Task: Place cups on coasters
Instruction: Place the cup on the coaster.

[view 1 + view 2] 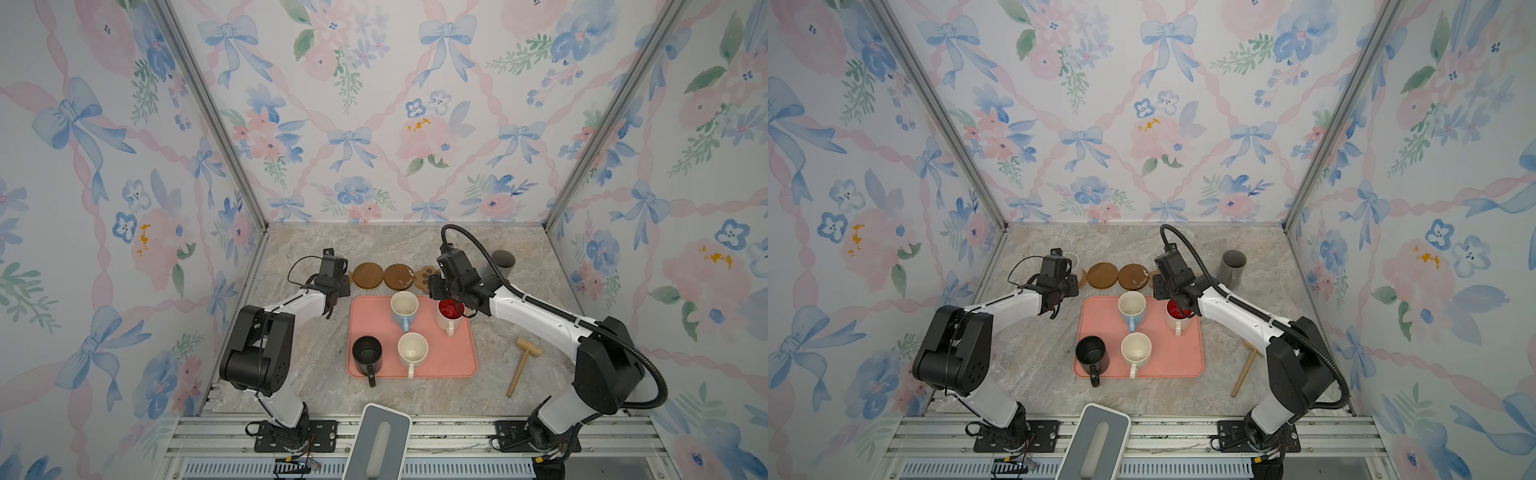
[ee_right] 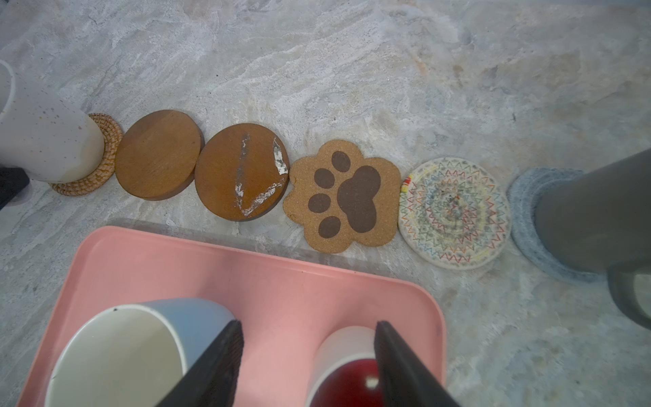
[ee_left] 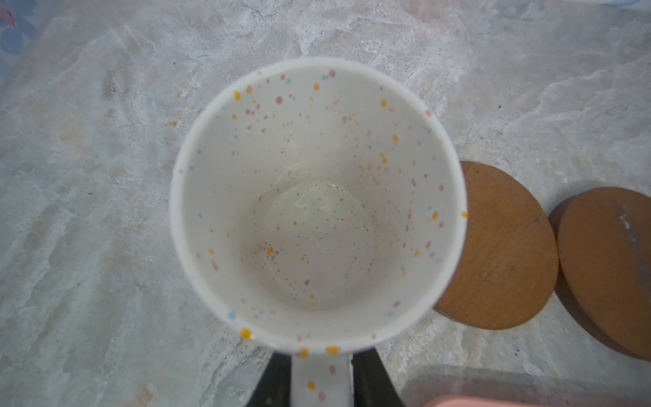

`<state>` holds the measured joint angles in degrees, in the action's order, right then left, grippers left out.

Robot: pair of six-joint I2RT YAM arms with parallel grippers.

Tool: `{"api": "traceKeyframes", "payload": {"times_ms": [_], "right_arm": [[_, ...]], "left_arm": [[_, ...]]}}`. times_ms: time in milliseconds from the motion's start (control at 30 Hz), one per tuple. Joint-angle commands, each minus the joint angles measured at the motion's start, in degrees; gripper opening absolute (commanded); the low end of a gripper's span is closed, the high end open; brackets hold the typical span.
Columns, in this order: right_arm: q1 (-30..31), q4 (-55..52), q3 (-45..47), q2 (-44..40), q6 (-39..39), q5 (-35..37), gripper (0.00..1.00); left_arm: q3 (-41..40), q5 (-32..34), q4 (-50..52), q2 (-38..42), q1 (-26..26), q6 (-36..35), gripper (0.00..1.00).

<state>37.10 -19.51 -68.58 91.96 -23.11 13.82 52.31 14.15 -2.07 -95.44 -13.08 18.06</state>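
While the left pincer point(image 3: 322, 382), grip unclear, is flanking the speckled mug point(image 3: 317, 211) handle, a snag is risking dragging it off the rattan coaster point(image 2: 111, 148); right pincer point(image 2: 309, 329) is gaping.

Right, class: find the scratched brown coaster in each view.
A top view: scratched coaster behind the pink tray.
A top view: scratched coaster behind the tray.
Left wrist: cut off at the frame's edge.
Right wrist: between plain brown coaster and paw coaster.
Landmark: the plain brown coaster beside it, everywhere.
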Motion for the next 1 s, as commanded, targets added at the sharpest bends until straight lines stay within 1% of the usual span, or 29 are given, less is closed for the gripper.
{"api": "traceKeyframes", "payload": {"times_ms": [0, 100, 233, 467, 667, 800, 833, 967], "right_arm": [[-0.57, -1.58, -1.58, 0.01, 0.58, -0.15, 0.63], [-0.54, -1.60, -1.57, -0.12, 0.41, 0.04, 0.63], [-0.37, -1.88, -1.39, -1.11, -0.04, 1.15, 0.63], [0.75, -5.27, -2.11, -3.93, -0.27, 3.72, 0.64], [4.37, -10.21, -3.94, -6.31, 0.56, 7.36, 0.64], [7.26, -14.09, -3.07, -9.78, -0.12, 10.92, 0.64], [7.83, -14.98, -2.65, -10.76, -0.46, 11.78, 0.64], [10.68, -18.85, -0.34, -16.21, -2.36, 14.35, 0.64]], "left_arm": [[1.25, 0.92, -2.01, 1.08, 0.34, 0.59, 0.39], [0.71, 1.18, -1.93, 2.13, 0.38, 0.57, 0.49], [-0.02, 1.44, -1.48, 4.79, 0.25, 0.74, 0.55], [-1.92, 3.94, -0.89, 14.71, 0.19, 0.47, 0.59], [-5.15, 3.07, -1.43, 25.02, -0.87, -0.57, 0.60], [-9.64, 3.08, -4.32, 31.79, -2.56, -1.84, 0.60], [-11.99, 3.10, -5.13, 33.20, -2.98, -2.41, 0.61], [-17.04, 2.71, -7.61, 39.02, -4.19, -3.34, 0.62]]}}
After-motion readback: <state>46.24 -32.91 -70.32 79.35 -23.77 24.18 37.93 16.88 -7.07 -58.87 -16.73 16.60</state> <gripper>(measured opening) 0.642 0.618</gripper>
